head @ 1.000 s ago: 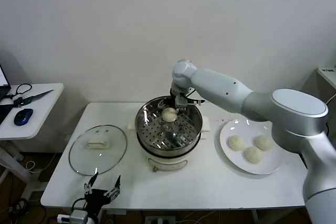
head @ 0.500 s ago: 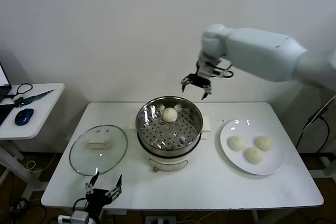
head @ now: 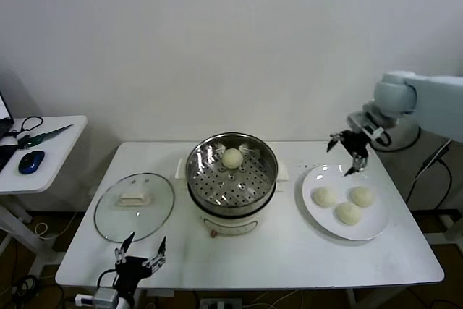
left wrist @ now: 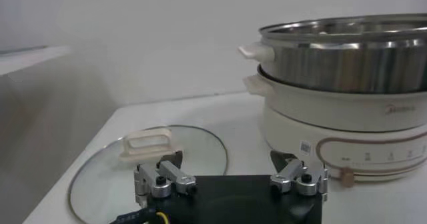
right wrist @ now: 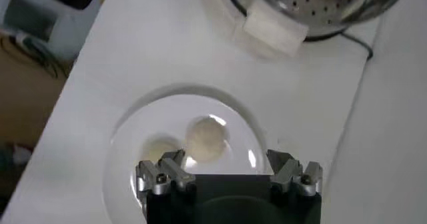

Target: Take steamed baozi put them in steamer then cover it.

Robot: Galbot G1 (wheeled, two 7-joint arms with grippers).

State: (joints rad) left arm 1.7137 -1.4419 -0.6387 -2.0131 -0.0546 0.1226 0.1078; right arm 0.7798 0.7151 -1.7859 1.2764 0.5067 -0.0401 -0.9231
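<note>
- Markings: steamer (head: 231,175) base carries a small grey brand mark on its cream-white wall, seen in the left wrist view but too small to read; a small square label and a row of faint printed symbols sit lower on the same wall, also unreadable.
- Surface: white table (head: 253,251) against a plain white wall. A second small white table (head: 43,151) stands to the robot's left, bearing a blue mouse (head: 32,161) and a pair of scissors (head: 45,134).
- Steamer: shiny steel basket with perforated floor, on the pot base near the table's centre. One baozi (head: 232,158) lies inside, toward the rear wall.
- Plate (head: 346,201): flat, white, on the table to the right of the steamer, apart from it. Three baozi (head: 348,213) lie on it, close together.
- Cover (head: 135,205): clear glass lid with cream handle, flat on the table to the left of the steamer, just beside it.
- Right gripper (head: 347,152): in the air above the rear edge of the plate, jaws spread wide, nothing between them. The right wrist view shows two of the plate's buns below the fingers (right wrist: 163,173), not touched.
- Left gripper (head: 137,257): low at the table's front edge, in front of the cover, jaws spread wide and holding nothing. In the left wrist view the cover lies just beyond the fingers (left wrist: 163,179), with the steamer further along the table.
</note>
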